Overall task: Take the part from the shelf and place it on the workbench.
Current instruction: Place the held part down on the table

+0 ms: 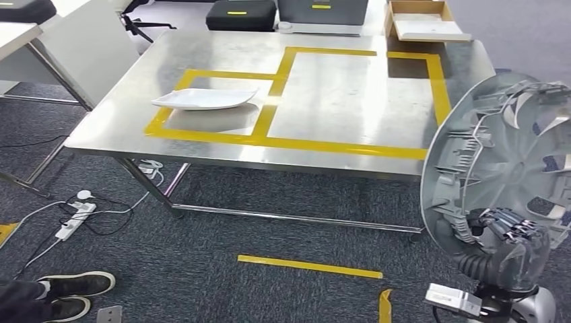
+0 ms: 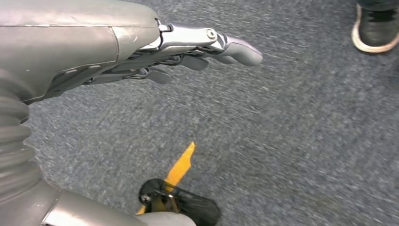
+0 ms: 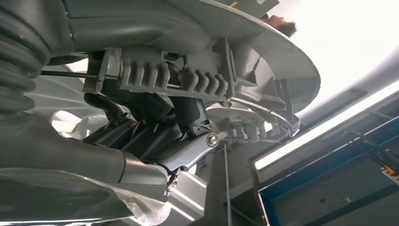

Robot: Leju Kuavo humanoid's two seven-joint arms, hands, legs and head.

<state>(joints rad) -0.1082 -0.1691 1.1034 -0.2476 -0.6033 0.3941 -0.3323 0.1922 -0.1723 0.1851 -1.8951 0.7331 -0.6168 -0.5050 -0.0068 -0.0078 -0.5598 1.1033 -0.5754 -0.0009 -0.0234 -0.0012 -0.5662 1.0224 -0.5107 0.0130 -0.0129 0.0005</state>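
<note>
The part is a large round grey plastic wheel cover [image 1: 501, 155] with spokes and ribbed clips, held upright at the lower right of the head view. My right hand [image 1: 512, 229] grips its lower rim from below. In the right wrist view, the dark fingers [image 3: 155, 122] curl around the ribbed inner edge of the wheel cover [image 3: 263, 61]. The steel workbench [image 1: 343, 87], marked with yellow tape rectangles, stands ahead of me and to the left of the part. My left hand [image 2: 188, 52] hangs over grey carpet with fingers straight and nothing in it.
A white elongated plate [image 1: 204, 99] lies in the left taped rectangle. Black cases [image 1: 241, 13] and a cardboard box [image 1: 424, 20] sit at the bench's far edge. A power strip with cables [image 1: 74, 219] and a person's shoes [image 1: 71, 289] are on the carpet at left.
</note>
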